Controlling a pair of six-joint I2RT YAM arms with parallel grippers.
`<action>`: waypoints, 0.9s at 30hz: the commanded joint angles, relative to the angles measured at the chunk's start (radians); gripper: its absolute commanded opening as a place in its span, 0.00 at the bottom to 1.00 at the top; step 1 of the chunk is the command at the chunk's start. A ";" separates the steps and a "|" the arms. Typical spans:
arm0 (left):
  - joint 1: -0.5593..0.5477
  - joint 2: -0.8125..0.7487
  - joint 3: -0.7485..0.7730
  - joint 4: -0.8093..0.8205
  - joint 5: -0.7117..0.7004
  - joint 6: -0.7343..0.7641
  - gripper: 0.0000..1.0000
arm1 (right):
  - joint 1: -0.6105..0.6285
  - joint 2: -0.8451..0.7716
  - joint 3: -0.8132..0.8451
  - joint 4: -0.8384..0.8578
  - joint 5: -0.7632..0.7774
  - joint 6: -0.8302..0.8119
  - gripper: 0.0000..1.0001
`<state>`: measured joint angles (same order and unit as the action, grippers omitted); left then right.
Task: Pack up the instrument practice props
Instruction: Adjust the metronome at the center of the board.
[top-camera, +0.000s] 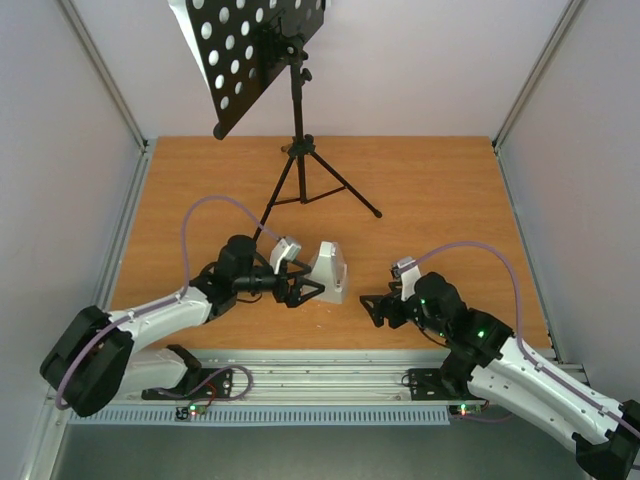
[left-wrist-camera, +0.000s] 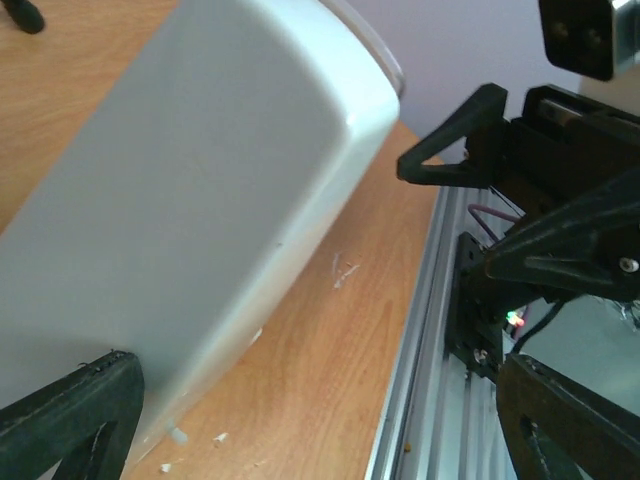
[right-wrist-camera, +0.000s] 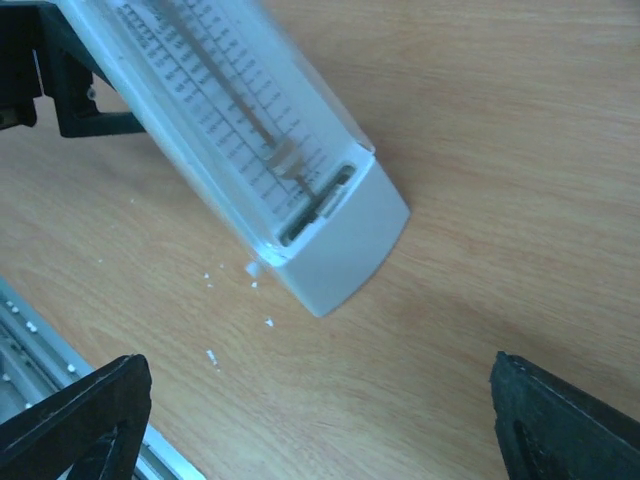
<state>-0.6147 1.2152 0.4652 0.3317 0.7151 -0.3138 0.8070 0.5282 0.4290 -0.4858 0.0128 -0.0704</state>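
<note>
Metronome (top-camera: 330, 272) pickup in hand: left gripper (top-camera: 307, 283) wide, seemingly flanking it. Right gripper (top-camera: 371, 310) wide, apart — next, close squarely.

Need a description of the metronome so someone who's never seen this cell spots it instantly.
Start at the wooden table, then the tall black tripod music stand at its back. Nearer the arms, in front of that stand, sits the metronome, just off the left gripper. It is the small white tapered box with a printed scale on its face, unlike the black, perforated stand.
</note>
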 joint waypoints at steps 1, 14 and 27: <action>-0.031 -0.042 -0.023 0.063 0.017 -0.004 0.97 | 0.004 0.026 0.024 0.105 -0.074 -0.061 0.91; -0.030 -0.310 -0.006 -0.228 -0.207 -0.073 0.82 | -0.311 0.286 0.122 0.420 -0.596 -0.127 0.80; -0.144 -0.108 -0.147 0.130 -0.196 -0.322 0.82 | -0.350 0.539 0.317 0.473 -0.761 -0.331 0.97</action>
<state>-0.7399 1.0332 0.3283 0.2729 0.5201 -0.5621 0.4686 1.0153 0.6872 -0.0486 -0.6746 -0.3012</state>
